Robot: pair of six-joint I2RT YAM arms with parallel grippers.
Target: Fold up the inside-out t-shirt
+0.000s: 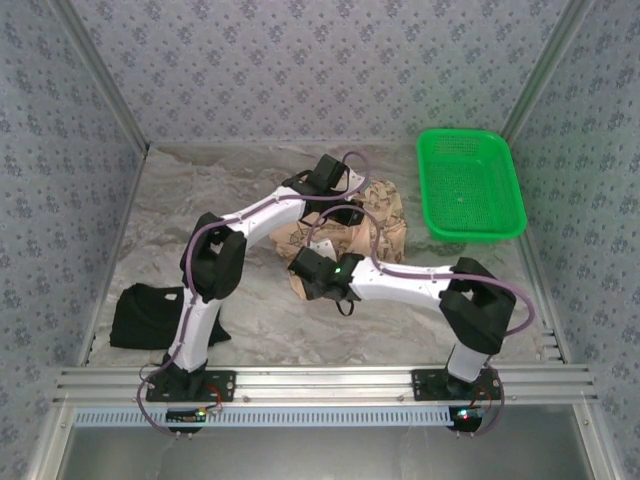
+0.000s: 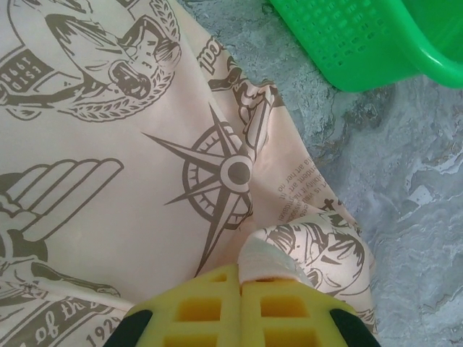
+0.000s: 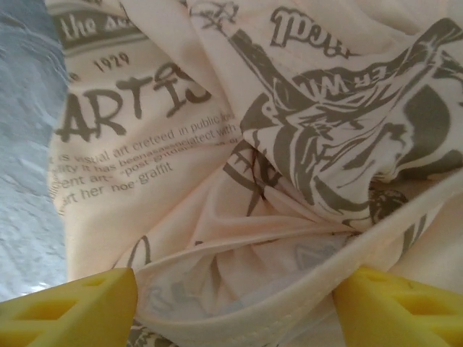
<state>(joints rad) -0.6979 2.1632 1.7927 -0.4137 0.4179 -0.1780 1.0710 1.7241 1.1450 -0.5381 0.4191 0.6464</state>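
Left gripper (image 2: 240, 280) clamped on a pinch of inside-out t-shirt (image 2: 108, 195) — anchoring it; right gripper (image 3: 235, 303) open, straddling the hem (image 3: 304, 289) — evidently to grasp.

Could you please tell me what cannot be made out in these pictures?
Top view: both arms cover the middle of the t-shirt; its outline is hidden.
Left wrist view: the left gripper hides how much fabric it pinches.
Right wrist view: the frame edge cuts off the right gripper; whether it touches the t-shirt is unclear.
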